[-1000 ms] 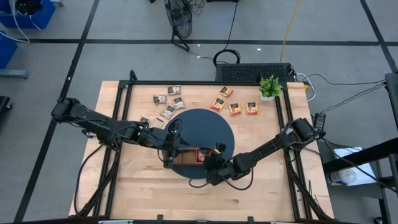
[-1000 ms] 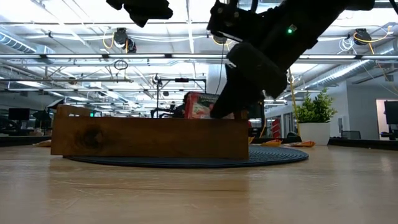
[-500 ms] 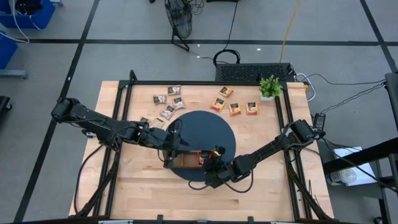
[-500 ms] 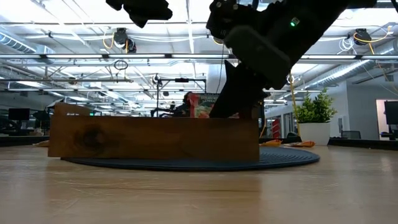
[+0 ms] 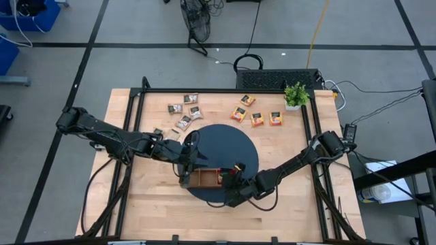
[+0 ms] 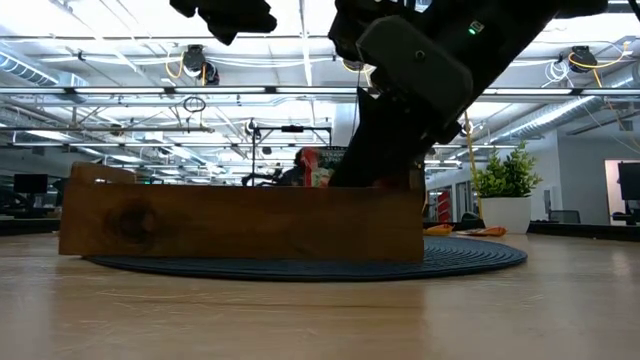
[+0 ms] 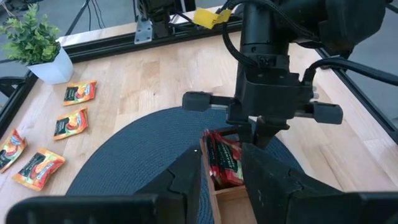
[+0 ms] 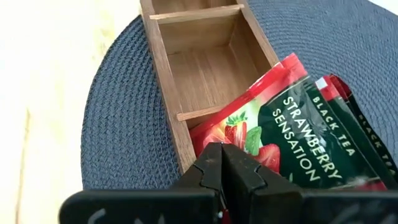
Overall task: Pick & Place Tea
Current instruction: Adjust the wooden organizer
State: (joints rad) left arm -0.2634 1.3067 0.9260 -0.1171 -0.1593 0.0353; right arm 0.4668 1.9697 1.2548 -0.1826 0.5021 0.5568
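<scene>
Change: the wooden tray (image 5: 203, 177) now sits further toward 6 o'clock, on the dark mat (image 5: 223, 155).
Left gripper (image 5: 185, 163): fingers part-open, empty, above the tray's 9 o'clock end.
Right gripper (image 5: 228, 180): fingers fully closed, pressing a red sachet (image 8: 283, 127) into the tray's 3 o'clock compartment.
Brown sachets (image 5: 184, 109): about six, at 11 o'clock.
Orange sachets (image 5: 257, 118): four, at 1 o'clock.

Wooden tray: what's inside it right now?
The wooden tray holds red strawberry tea sachets standing in its end compartment, pinched by the shut right gripper. The middle compartment is bare wood. The third is mostly out of view.
</scene>
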